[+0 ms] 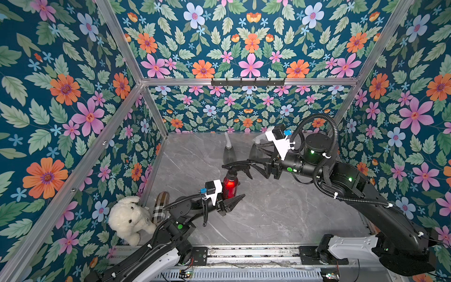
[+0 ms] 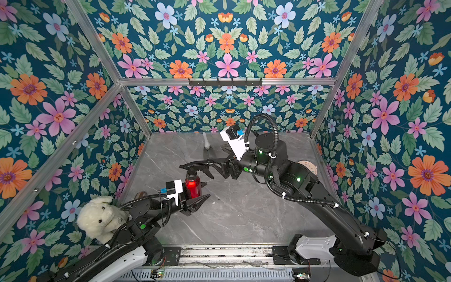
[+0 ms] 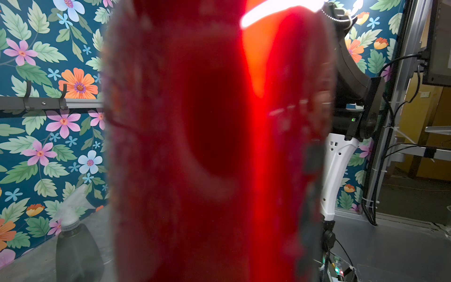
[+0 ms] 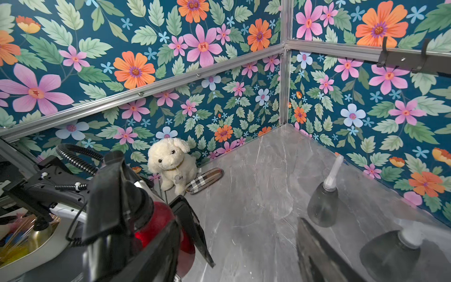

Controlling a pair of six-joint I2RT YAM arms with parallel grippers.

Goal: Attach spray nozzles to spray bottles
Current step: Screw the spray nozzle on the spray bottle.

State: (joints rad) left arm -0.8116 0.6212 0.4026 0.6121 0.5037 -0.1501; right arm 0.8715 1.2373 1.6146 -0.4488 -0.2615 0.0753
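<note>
Gripping the red bottle point(image 1: 230, 186), the left gripper point(image 2: 207, 189) has one finger on each side of the lower body, clamped tight. The bottle stands upright, mid-table point(image 1: 268, 214), left of centre. The left wrist view is mostly blurred red. The black nozzle point(image 1: 234, 166) sits on the red bottle's neck, spout toward the right gripper. The right gripper point(image 4: 240, 210) is level with that nozzle, fingers spread wide and nothing between them. Its near finger point(image 4: 192, 227) is just beside the nozzle's spout end; can't tell if it touches. A grey bottle point(image 1: 229, 156) stands upright near the back wall with a clear nozzle point(image 1: 227, 140) on its neck. A second grey bottle point(image 4: 390, 256) stands just beside the right gripper's far finger, with a whitish collar on top, blurred. A plush dog point(image 1: 129, 219) and a plaid case point(image 1: 159, 207) sit in the near-left corner, touching.
</note>
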